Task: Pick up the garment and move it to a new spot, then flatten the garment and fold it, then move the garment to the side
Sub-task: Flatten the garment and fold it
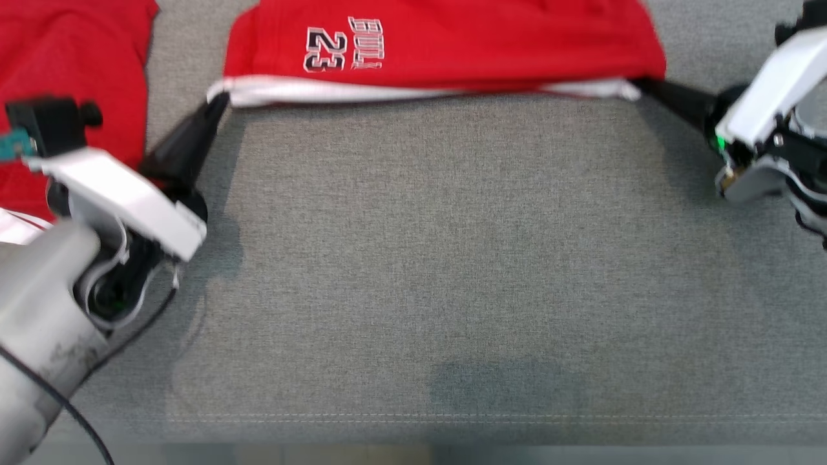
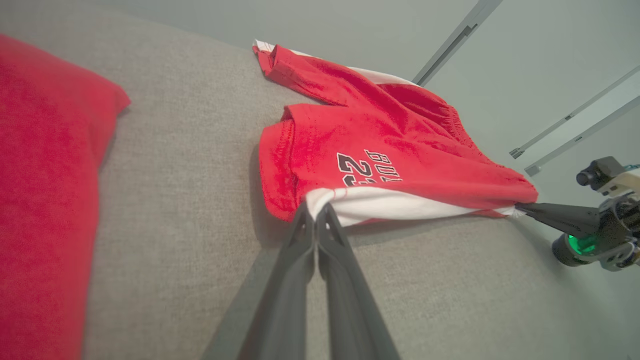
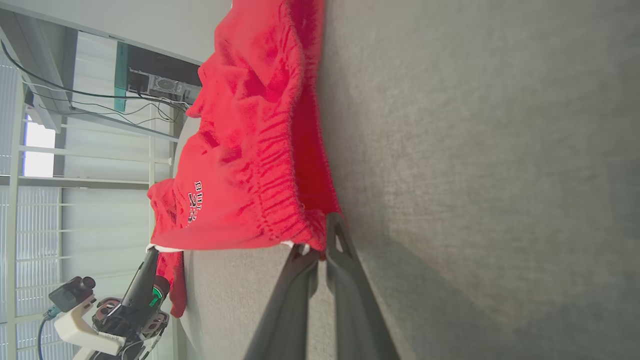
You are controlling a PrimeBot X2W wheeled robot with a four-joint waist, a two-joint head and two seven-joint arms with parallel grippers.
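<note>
Garment held at two corners across the far side of the table. The garment [image 1: 446, 45], red shorts with a white band and a printed "23", lies along the far side of the grey table [image 1: 452, 271], its near edge drawn straight between the two grips. The left gripper [image 1: 218, 103] is clamped shut on the white corner toward the table's left. The right gripper [image 1: 639, 87] is clamped shut on the opposite corner toward the table's right.

Likely risks: each hold takes very little cloth, so uneven pulling could slip a corner free. A grip on one layer alone would let the other sag and crease. A second red cloth [image 1: 64, 77] at the table's left edge could be snagged by the left arm.

Unclear: the garment's far part is cut off in the head view. How many layers each gripper holds cannot be told, and the lettering beside the number is blurred.
</note>
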